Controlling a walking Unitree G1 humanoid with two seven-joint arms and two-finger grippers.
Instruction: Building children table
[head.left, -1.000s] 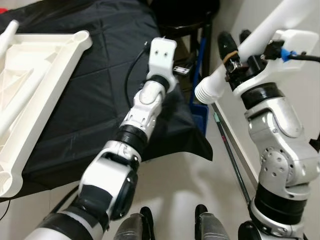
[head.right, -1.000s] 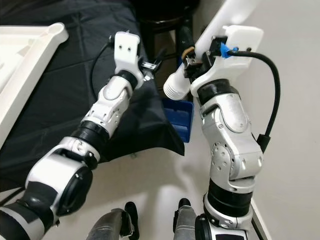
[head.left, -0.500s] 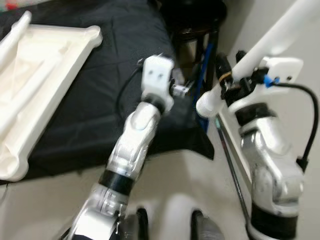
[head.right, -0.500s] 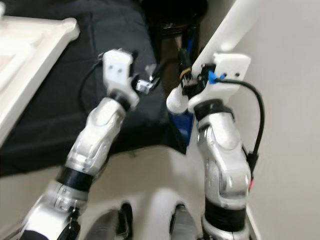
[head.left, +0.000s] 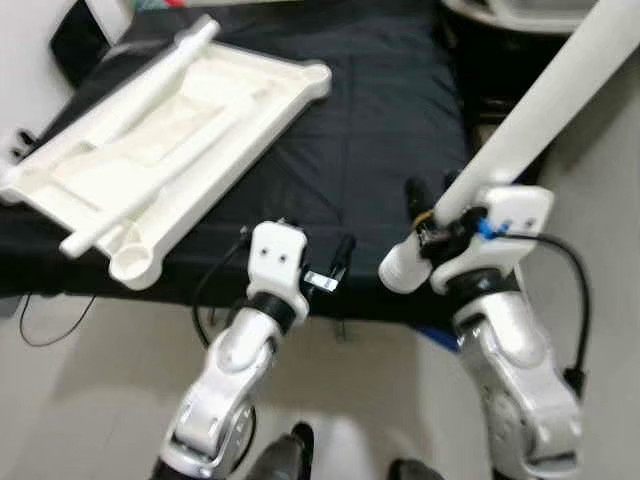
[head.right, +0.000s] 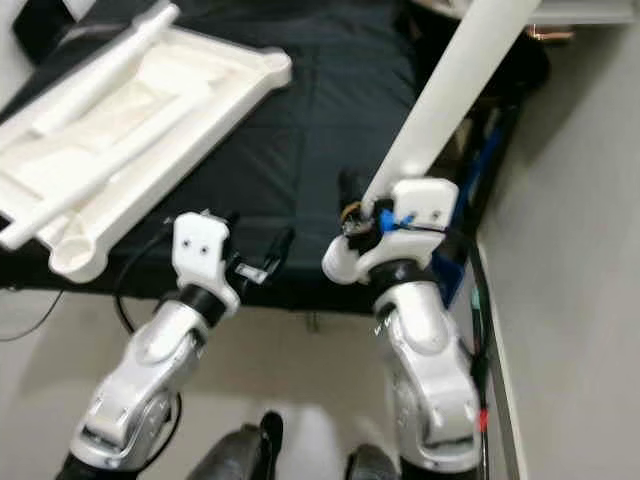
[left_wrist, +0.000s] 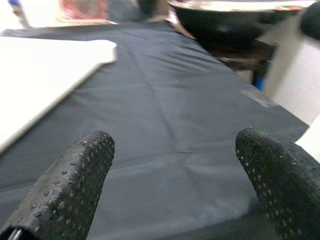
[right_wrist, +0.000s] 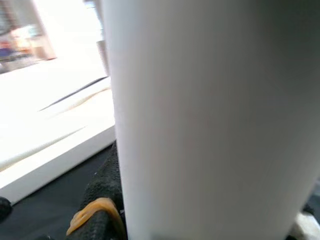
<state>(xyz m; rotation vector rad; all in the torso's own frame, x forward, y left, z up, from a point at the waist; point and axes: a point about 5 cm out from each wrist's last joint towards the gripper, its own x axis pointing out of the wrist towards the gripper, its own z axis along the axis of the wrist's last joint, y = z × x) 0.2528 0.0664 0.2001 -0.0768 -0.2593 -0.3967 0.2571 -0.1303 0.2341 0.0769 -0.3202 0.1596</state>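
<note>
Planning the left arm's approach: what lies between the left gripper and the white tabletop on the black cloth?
Only bare black cloth lies between the open left gripper and the white tabletop, seen in the left wrist view.

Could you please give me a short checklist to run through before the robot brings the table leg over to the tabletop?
1. Right pincer shut on the white table leg: ok.
2. Left pincer open and holding nothing: ok.
3. White tabletop lying upside down on the black cloth: ok.
4. Corner socket near the robot unobstructed: ok.
5. Threaded leg end aimed at a socket: not ok; it points down over the cloth's edge.
6. Grip firmness: cannot tell.
</note>
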